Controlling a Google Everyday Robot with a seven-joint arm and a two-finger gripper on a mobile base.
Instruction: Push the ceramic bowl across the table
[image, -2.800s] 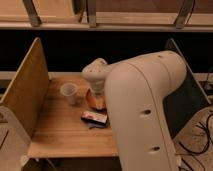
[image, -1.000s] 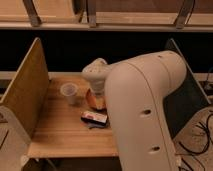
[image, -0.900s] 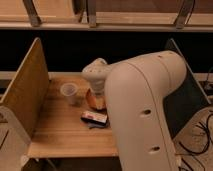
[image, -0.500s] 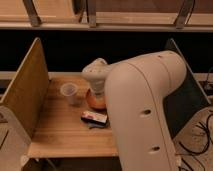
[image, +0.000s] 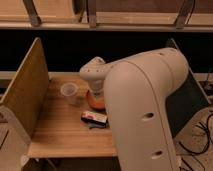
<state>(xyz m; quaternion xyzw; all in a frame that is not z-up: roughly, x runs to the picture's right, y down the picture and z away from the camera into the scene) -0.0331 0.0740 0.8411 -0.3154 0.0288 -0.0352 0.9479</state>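
Surface: light plank table (image: 55, 131), with a wooden side panel (image: 27, 85) along its left edge.
Task object: ceramic bowl (image: 96, 101), mid-table, right of the clear cup (image: 69, 90), just behind the flat packet (image: 95, 118).
Tool: gripper (image: 95, 91) lowered at the bowl under the white arm (image: 145, 110); whether spread or closed cannot be told.
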